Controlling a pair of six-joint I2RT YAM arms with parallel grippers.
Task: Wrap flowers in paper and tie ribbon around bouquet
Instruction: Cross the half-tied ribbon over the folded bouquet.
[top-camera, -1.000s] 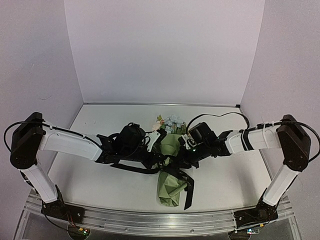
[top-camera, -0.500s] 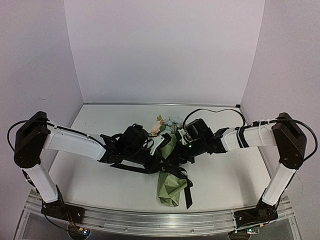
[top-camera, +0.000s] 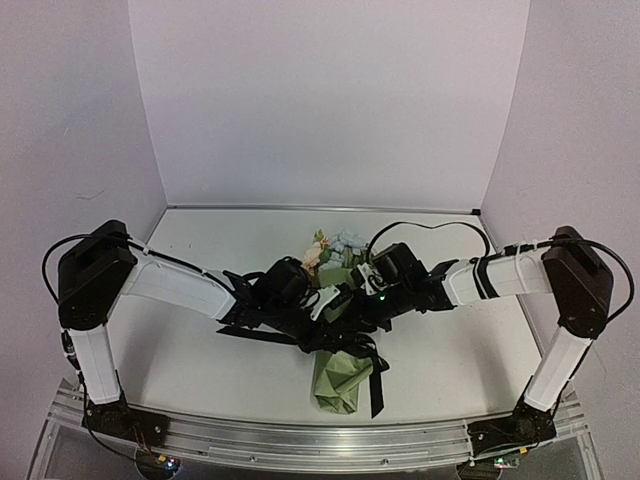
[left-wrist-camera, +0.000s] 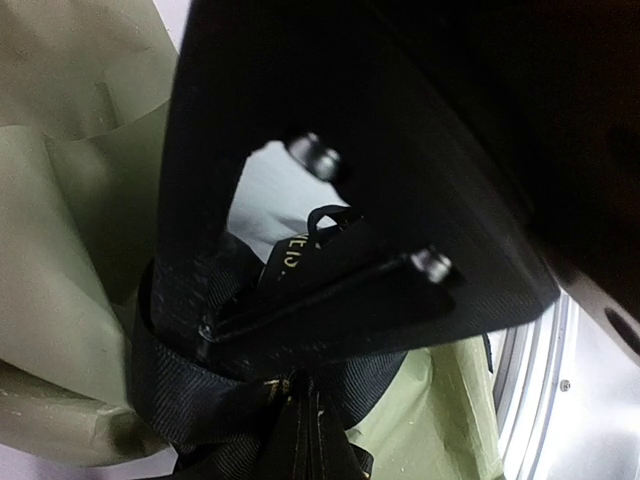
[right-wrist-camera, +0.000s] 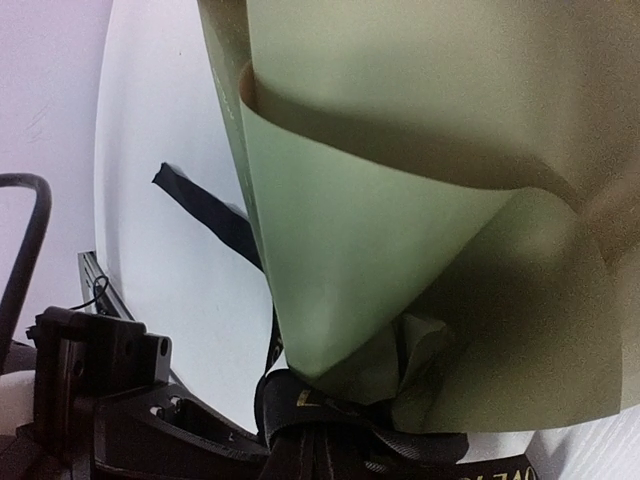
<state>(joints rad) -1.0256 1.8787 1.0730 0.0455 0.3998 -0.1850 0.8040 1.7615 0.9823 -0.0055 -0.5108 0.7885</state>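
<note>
The bouquet lies lengthwise in the middle of the table, its cream and pale blue flowers (top-camera: 333, 246) at the far end. The sage green paper (top-camera: 340, 378) forms the cone, also seen close in the wrist views (left-wrist-camera: 70, 250) (right-wrist-camera: 400, 190). The black ribbon (top-camera: 352, 343) circles the cone's middle, and one tail (top-camera: 378, 392) runs toward the near edge. My left gripper (top-camera: 322, 303) and right gripper (top-camera: 366, 297) meet over the cone. Each one (left-wrist-camera: 300, 430) (right-wrist-camera: 325, 455) is shut on a gathered strand of ribbon (left-wrist-camera: 180, 390) (right-wrist-camera: 300, 405) just below the band.
The right gripper's black finger (left-wrist-camera: 330, 130) fills the upper left wrist view. The left arm's black body (right-wrist-camera: 100, 400) sits low left in the right wrist view, with a loose ribbon tail (right-wrist-camera: 200, 215) on the white table (top-camera: 200, 360). Purple walls enclose the sides and back.
My left arm has swung right toward the bouquet, its elbow coming inward. The right gripper has shifted slightly left. Both stay shut on the ribbon.
</note>
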